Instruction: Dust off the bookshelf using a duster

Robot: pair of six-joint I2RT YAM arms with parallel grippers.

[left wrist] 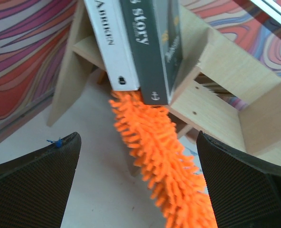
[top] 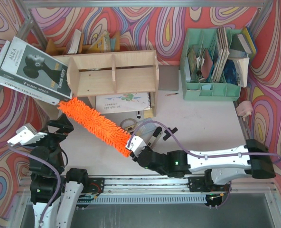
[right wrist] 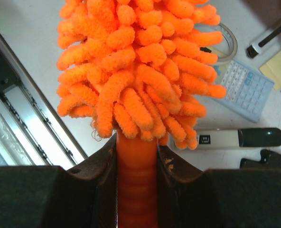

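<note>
Right gripper (top: pixel 133 145) pinches the duster (top: pixel 95 126) at its handle so the fluffy head reaches diagonally to the bookshelf's (top: pixel 113 71) lower-left corner under the overhanging books (top: pixel 31 69), while the left gripper (top: pixel 60 127) sits nearby, jaws spread, empty.

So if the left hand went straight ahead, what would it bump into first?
The left hand would probably hit the fluffy orange duster first; it lies ahead between the open fingers. Behind it are books against the bookshelf; depth is unclear.
</note>
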